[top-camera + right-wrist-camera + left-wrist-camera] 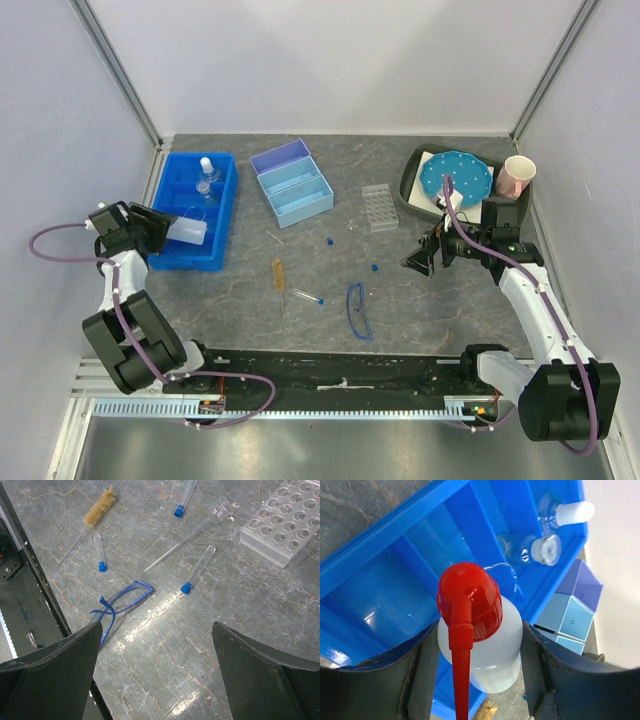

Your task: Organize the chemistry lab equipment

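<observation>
My left gripper (172,231) (477,630) is shut on the white squeeze bottle with red nozzle (190,231) (490,652), gripping its body over the near end of the blue bin (222,205) (380,590). Two clear glass flasks (206,180) (540,547) lie in the bin's far compartments. My right gripper (425,255) (157,630) hangs open above bare table. Below it lie blue-rimmed safety glasses (357,310) (122,597), blue-capped clear tubes (310,297) (197,570) and a thin glass pipette (180,542). A brown-bristled tube brush (278,272) (100,507) lies beside them.
A clear tube rack (379,207) (282,527) stands mid-table. A light blue compartment box with a purple lid (292,185) sits beside the bin. At back right are a dark tray (410,185) with a blue dotted disc (457,178) and a pink cup (516,177).
</observation>
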